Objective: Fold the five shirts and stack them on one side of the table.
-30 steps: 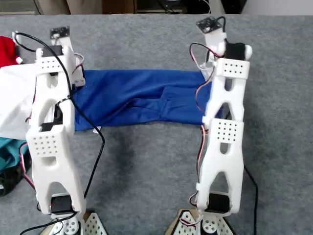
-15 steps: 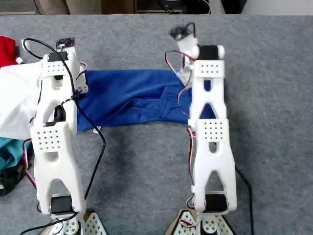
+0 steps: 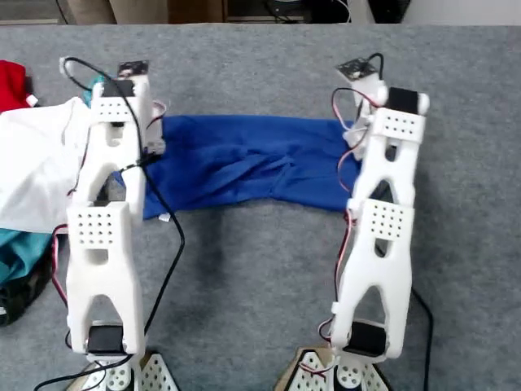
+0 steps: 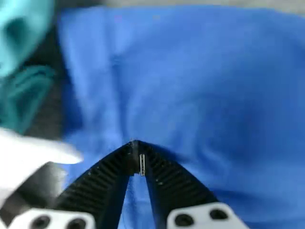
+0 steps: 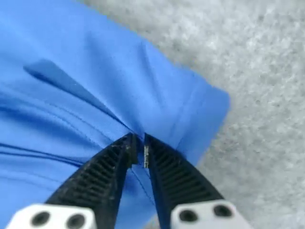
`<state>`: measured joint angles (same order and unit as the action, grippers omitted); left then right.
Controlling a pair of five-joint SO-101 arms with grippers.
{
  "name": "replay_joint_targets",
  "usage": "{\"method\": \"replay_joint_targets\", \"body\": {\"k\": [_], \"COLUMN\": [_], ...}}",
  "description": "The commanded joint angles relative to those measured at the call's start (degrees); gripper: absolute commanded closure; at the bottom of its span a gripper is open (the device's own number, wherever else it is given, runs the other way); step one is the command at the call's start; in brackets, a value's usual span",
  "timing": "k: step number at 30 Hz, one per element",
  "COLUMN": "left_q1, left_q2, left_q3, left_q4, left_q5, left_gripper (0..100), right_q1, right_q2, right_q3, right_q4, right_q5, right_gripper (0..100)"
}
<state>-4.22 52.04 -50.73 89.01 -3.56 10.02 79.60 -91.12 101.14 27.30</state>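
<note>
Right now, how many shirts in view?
4 for sure: blue in the middle, white at the left edge, red behind it, teal in front of it. A dark bundle by the teal may be a fifth.

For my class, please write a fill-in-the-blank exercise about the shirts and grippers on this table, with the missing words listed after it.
1. The stretched shirt between the arms is ____ in colour.
2. The left gripper and the right gripper both pinch it, so ____ grippers hold it.
3. The middle shirt, between the red shirt and the teal shirt, is ____.
Missing words: blue; two; white.
</note>
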Motion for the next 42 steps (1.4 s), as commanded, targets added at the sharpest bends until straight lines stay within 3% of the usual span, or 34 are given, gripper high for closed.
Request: {"method": "replay_joint_targets", "body": {"k": [1,8,16,22,26,33,37,42], "left_q1": [1.3,-0.3,-0.6,-5.6,-9.1,-14.2,-12.8,-9.8], "left_q2": [-0.8,-0.8,1.5,3.7,3.7,0.7,0.1,0.2], "left_q3": [-9.1,-16.2,-14.3,-14.7,-20.6,-17.1,-11.3,-10.6], "left_q4": [2.8,3.3,2.2,3.3,11.5,11.9,11.8,11.8], "left_q5": [-0.1,-1.2,-2.9,-3.2,-3.3,-4.0,-3.6,3.3], "left_gripper": [97,97,97,97,88,83,82,72], "right_q1": [3.5,0.8,-6.1,-8.7,-8.5,-16.8,-21.8,-20.7], "right_q2": [0.0,-1.0,-6.7,-13.8,-20.1,-35.1,-41.8,-41.7], "right_q3": [-1.4,-2.0,-1.5,-1.4,-1.4,10.2,19.8,21.9], "right_q4": [1.0,1.0,1.2,1.3,1.3,1.2,0.9,0.9], "right_q5": [3.7,5.2,4.8,4.7,5.2,8.7,8.4,6.2], "right_gripper": [94.0,93.7,93.8,93.9,93.6,86.3,83.9,83.9]}}
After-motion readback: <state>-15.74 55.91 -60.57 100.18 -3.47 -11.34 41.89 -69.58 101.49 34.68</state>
